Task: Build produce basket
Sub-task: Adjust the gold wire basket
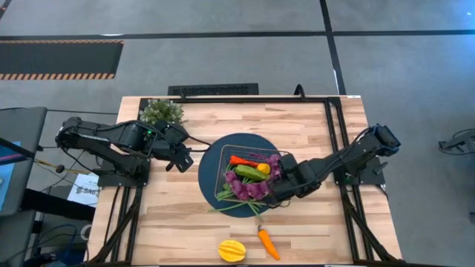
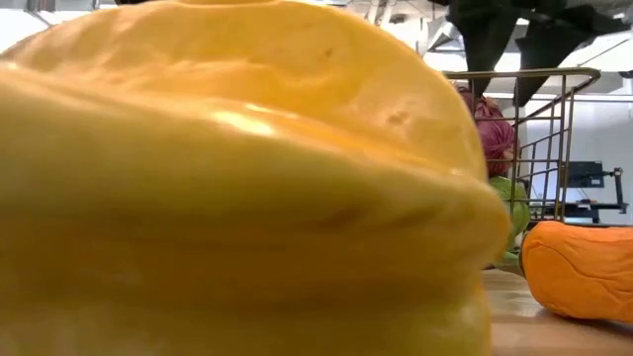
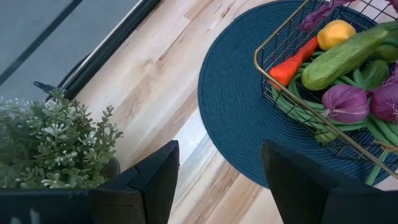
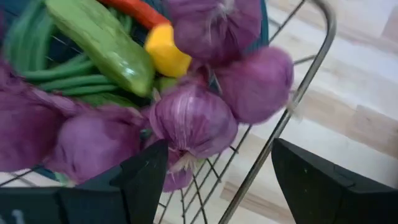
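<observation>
The wire basket (image 1: 221, 178) stands on a dark blue round mat (image 1: 210, 165) at mid-table. In it lie a cucumber (image 1: 247, 173), a red chili (image 1: 241, 159), a lemon (image 1: 263, 168), green beans (image 3: 292, 106) and a string of purple bulbs (image 4: 193, 121). My right gripper (image 1: 276, 189) is open at the basket's near right corner, pointing steeply down. One finger (image 4: 146, 180) is over the purple bulbs and the other (image 4: 317, 186) is outside the wire rim (image 4: 292, 112). My left gripper (image 3: 221, 180) hangs open above the bare table, left of the mat. A yellow ribbed fruit (image 1: 231, 250) and an orange carrot (image 1: 267, 243) lie on the table near its front edge.
A bushy potted plant (image 1: 163, 111) stands at the far left corner, close behind my left arm. The yellow fruit (image 2: 237, 178) fills most of the low view, with the carrot (image 2: 579, 272) beside it. Bare wood lies left and right of the mat.
</observation>
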Motion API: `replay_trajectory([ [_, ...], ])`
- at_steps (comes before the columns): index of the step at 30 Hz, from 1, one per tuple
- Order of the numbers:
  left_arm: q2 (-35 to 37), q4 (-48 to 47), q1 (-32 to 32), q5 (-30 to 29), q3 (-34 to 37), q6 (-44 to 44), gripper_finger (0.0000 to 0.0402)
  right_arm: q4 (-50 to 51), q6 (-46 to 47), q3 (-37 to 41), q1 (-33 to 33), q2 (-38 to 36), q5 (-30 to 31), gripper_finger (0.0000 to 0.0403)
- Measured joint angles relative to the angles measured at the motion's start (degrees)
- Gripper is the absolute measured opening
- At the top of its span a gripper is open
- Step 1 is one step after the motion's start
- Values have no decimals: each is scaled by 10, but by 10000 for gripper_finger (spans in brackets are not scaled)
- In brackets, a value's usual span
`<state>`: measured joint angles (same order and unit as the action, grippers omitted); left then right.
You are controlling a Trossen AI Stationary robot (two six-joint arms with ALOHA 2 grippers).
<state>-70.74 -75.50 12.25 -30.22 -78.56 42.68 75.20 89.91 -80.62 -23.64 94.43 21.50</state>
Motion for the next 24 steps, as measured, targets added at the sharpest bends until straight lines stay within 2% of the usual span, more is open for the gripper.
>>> replay_trajectory([
  [8,0,0,0,-1,0,-2,215,-21,-4,45,-8,1,-62,288],
  [16,0,0,0,-7,0,0,215,-62,-3,69,-13,1,-66,256],
  [20,0,0,0,-7,0,7,215,-74,-12,71,-9,1,-66,214],
  [24,0,0,0,-7,0,12,215,-76,-37,71,-1,1,-66,144],
])
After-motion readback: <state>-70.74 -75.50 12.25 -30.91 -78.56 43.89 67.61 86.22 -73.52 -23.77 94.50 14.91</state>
